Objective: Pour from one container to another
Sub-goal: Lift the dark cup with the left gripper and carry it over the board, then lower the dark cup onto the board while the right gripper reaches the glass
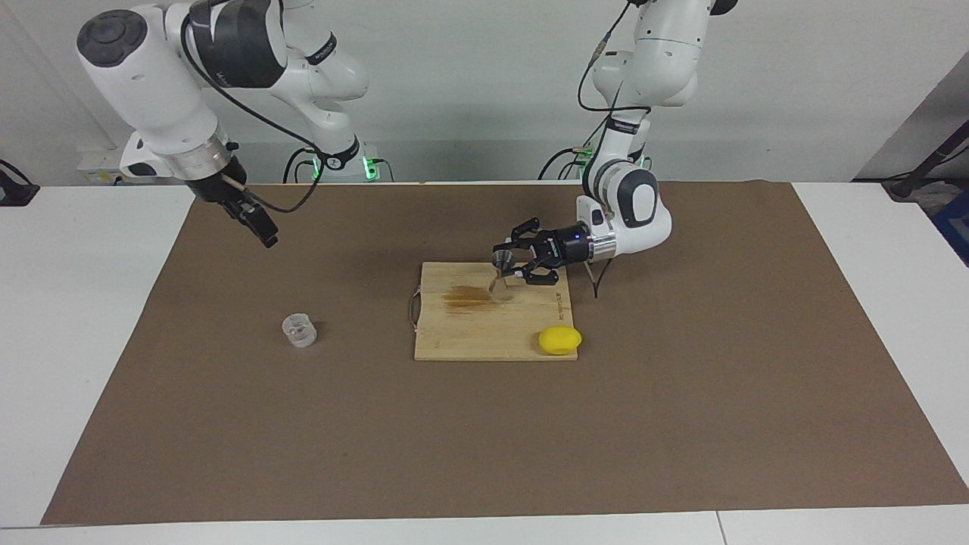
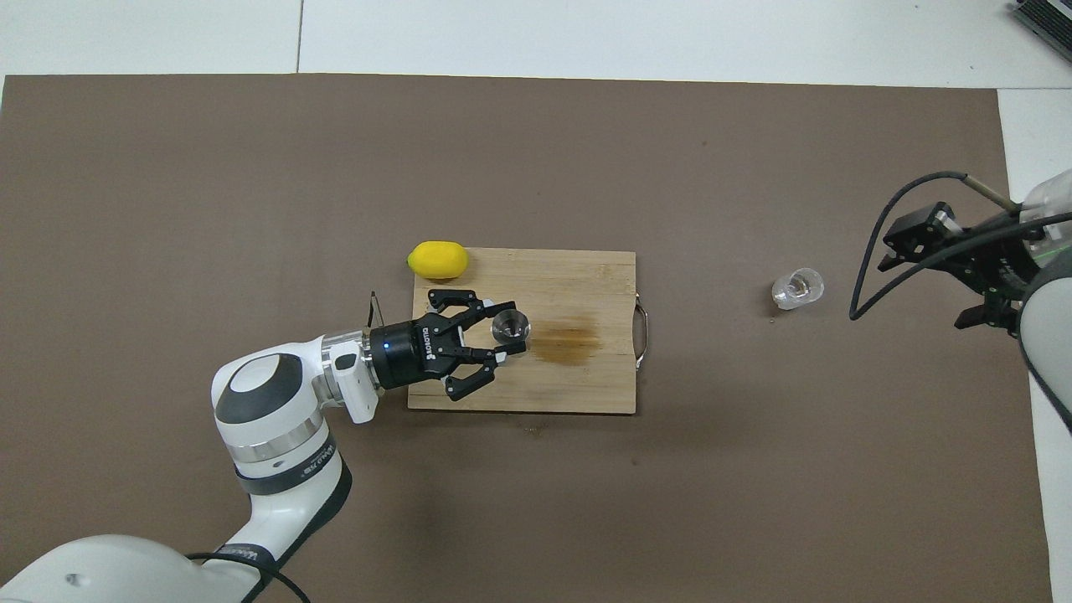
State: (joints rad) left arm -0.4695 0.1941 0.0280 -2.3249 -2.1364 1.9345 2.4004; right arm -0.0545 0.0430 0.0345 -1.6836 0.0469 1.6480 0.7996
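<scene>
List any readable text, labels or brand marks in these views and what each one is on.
"ROBOTIQ": white lettering on the black body of the left gripper, read in the overhead view; it is shut on the jigger.
Dark printed mark on the cutting board along its edge toward the left arm's end of the table: too small to read.
Dark bands on the arms' joints: lettering too small to read.
Nothing readable on the clear cup, the lemon or the right gripper.

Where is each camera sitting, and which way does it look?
Facing view: high across the table, looking at the robots; both whole arms show.
Overhead view: above the robots' end, looking steeply down; left arm's forearm and right gripper show.
Shared: left gripper holding the jigger over the cutting board, lemon, clear cup.
</scene>
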